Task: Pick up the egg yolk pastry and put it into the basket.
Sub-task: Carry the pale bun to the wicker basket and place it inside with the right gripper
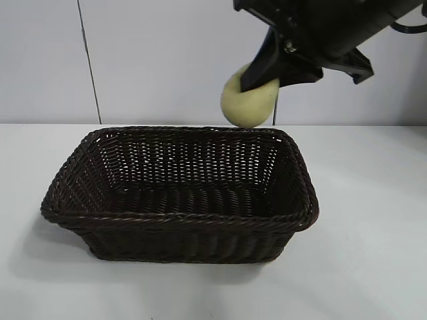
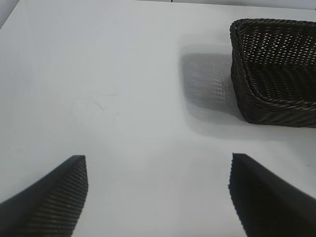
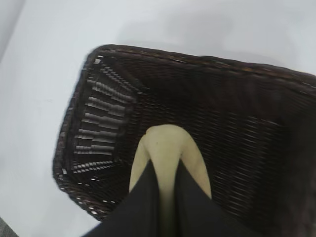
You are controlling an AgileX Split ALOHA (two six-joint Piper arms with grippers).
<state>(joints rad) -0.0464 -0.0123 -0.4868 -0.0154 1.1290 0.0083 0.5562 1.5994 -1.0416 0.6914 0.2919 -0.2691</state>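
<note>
The pale yellow egg yolk pastry hangs in the air above the far right rim of the dark woven basket. My right gripper is shut on it, its black fingers squeezing the soft dome. In the right wrist view the egg yolk pastry bulges on both sides of my right gripper, with the inside of the basket directly below. My left gripper stands open and empty over bare table, with the basket some way off from it.
The basket rests on a white table in front of a pale wall. Nothing lies inside the basket. Bare table surrounds it on all sides.
</note>
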